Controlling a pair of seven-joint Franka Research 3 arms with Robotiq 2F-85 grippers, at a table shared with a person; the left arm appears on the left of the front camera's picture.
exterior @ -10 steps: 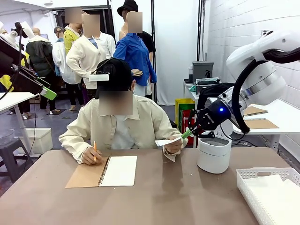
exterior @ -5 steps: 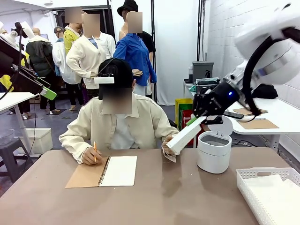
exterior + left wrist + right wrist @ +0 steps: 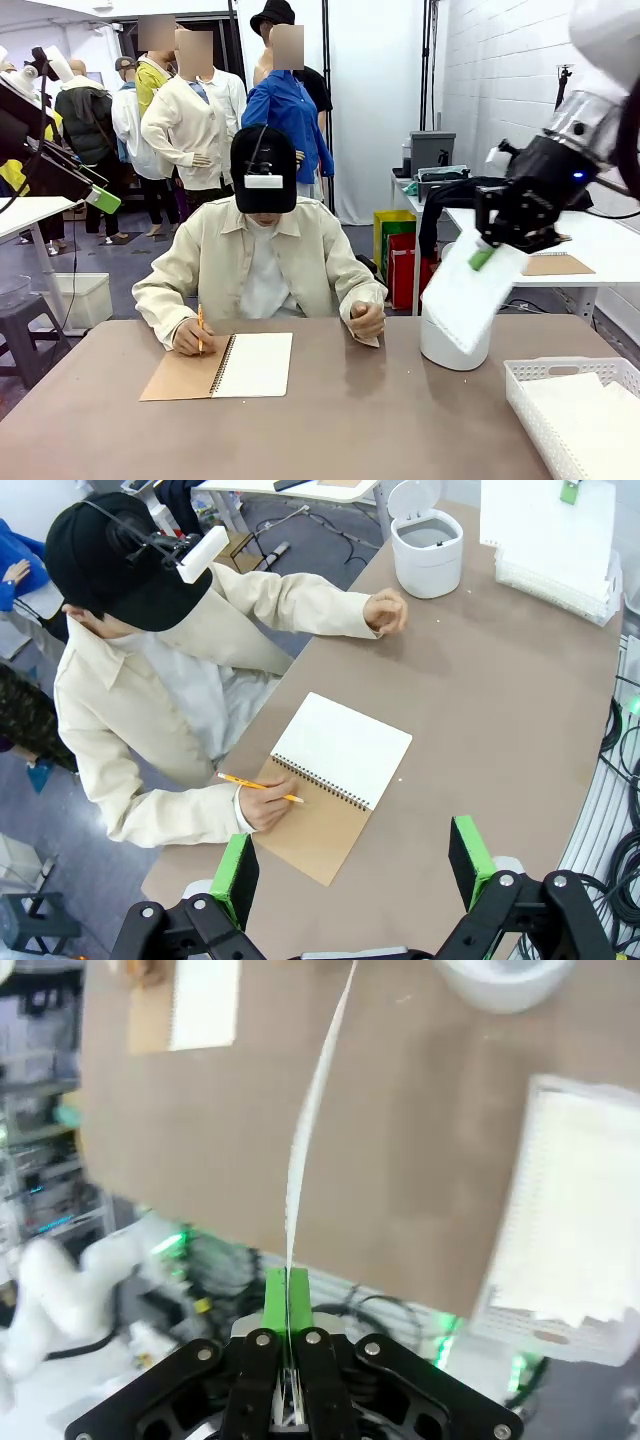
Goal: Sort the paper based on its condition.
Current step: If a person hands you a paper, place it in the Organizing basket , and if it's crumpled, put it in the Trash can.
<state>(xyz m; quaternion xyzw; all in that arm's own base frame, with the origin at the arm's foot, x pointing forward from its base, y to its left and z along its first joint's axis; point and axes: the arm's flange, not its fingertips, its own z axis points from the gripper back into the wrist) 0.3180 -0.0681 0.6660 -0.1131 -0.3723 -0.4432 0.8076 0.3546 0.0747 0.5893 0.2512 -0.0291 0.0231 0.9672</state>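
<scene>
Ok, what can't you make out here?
Front view: the sheet in the right fingers hides much of the white bin.
Right wrist view: the sheet is edge-on and blurred, so its condition is unclear.
Front view: the basket is cut off by the right edge.

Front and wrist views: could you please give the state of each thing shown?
Thin white paper sheet, held in the air.
Right gripper, jaws shut on that sheet.
Left gripper, jaws open, empty.
White round plastic bin, lid up.
Brown-covered spiral notebook, open.
White slotted plastic basket, holding white sheets.
</scene>
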